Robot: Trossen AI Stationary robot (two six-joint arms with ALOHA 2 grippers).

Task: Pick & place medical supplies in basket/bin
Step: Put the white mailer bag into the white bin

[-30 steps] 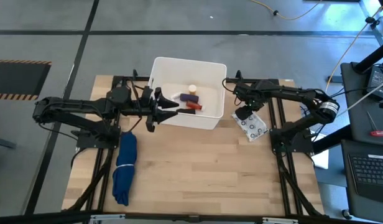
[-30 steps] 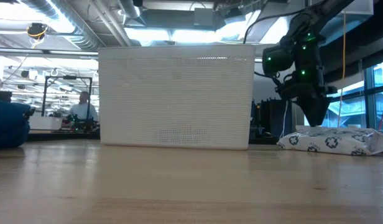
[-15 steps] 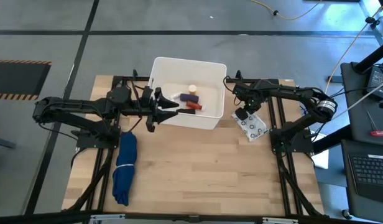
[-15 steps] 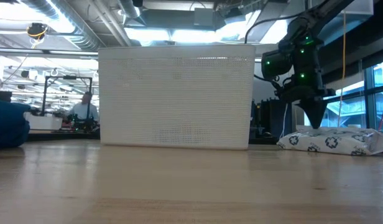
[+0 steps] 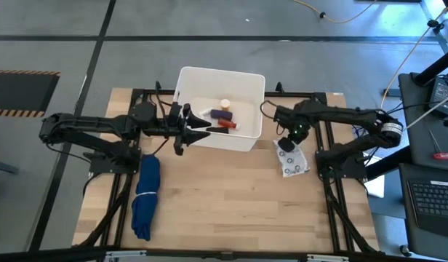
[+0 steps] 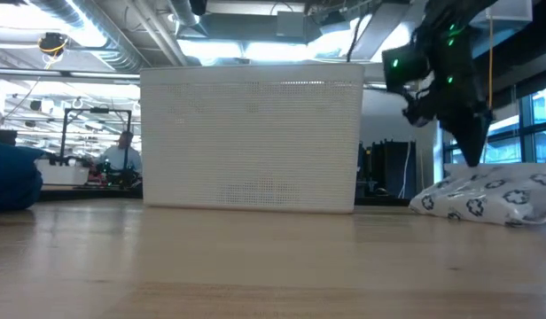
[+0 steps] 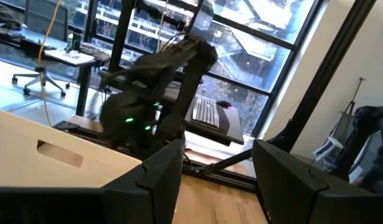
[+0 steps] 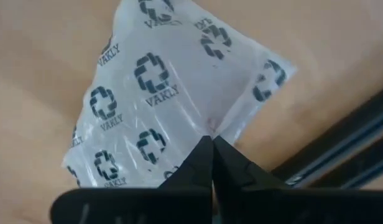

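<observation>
A wooden bench (image 5: 231, 196) carries a white tub (image 5: 220, 110) toward its far side, flanked by two dark robot arms. Inside the tub lie a few small supplies, among them a white-capped vial (image 5: 225, 105), a purple oblong (image 5: 221, 114) and a red tube (image 5: 226, 124). The step in hand looks like picking up the last loose item, a flat white printed packet (image 5: 291, 156) lying on the bench just to the right of the tub. The right hand (image 5: 286, 143) sits low over the packet's far edge; its wrist view shows the fingertips (image 8: 211, 152) pressed together at the packet's surface, perhaps pinching a fold of wrapper, though a firm grip cannot be confirmed. The next move calls for lifting the packet clear of the tub's wall and carrying it over the rim. The left hand (image 5: 189, 131) rests at the tub's left wall, fingers apart and empty. A folded blue cloth (image 5: 145, 196) lies well apart on the left.
</observation>
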